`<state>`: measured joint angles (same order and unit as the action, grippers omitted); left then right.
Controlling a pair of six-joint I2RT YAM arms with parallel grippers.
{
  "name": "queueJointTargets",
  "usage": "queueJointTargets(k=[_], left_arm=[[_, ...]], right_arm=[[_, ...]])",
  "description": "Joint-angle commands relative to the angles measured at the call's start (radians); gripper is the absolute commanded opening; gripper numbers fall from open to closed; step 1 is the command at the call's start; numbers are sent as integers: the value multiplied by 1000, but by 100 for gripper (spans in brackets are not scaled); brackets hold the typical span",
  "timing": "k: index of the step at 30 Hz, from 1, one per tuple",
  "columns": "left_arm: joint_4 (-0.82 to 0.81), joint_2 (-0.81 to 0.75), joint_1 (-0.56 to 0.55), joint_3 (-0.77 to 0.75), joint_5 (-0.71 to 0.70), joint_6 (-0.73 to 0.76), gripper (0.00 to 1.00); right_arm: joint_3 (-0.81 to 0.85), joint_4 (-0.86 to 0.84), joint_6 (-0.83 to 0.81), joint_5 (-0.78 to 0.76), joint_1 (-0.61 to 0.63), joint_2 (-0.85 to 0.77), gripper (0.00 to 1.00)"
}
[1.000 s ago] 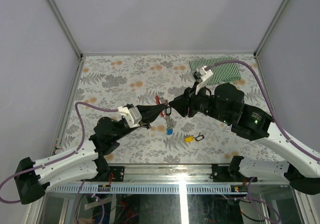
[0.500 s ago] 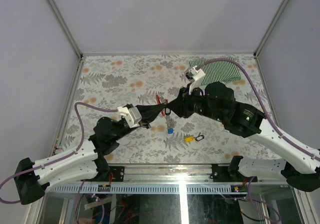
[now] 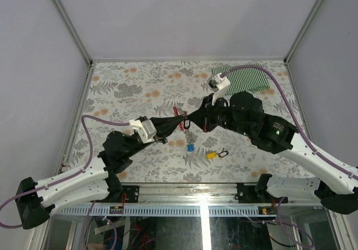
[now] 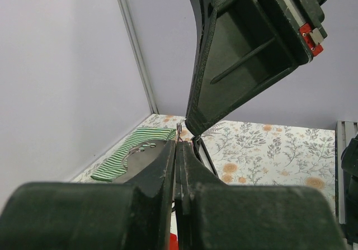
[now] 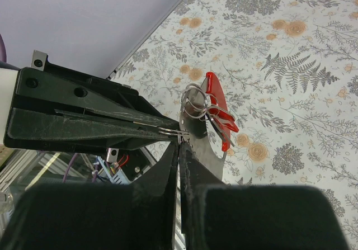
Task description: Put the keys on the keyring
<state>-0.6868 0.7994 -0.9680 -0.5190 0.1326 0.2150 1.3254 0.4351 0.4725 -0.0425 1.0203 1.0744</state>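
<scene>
Over the floral table (image 3: 128, 88), snapped right gripper (image 3: 192, 117) fully shut on the keyring (image 5: 215, 102) held aloft in the clamped-shut left gripper (image 3: 179, 122), leaving yellow key (image 3: 211, 155) below, unthreaded.

Robotics lab test cell: plain white panels (image 3: 184, 15) in aluminium framing (image 3: 67, 23) enclose a floral-covered table (image 3: 123, 88); exposed wiring (image 3: 140, 240) hangs beneath.

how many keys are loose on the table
1. The blue key hangs in the air below the grippers; the yellow key lies on the table to its right, beside a small black loop. Others may be hidden beneath the fingers.
</scene>
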Motion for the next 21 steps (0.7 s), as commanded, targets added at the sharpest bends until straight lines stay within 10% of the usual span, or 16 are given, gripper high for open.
queueJointTargets(k=[1, 21], left_arm=[[-79, -26, -4, -13, -10, 15, 0], [-156, -33, -4, 17, 86, 19, 0]], right_arm=[[5, -53, 16, -34, 6, -27, 0], [-45, -60, 61, -45, 6, -33, 14]])
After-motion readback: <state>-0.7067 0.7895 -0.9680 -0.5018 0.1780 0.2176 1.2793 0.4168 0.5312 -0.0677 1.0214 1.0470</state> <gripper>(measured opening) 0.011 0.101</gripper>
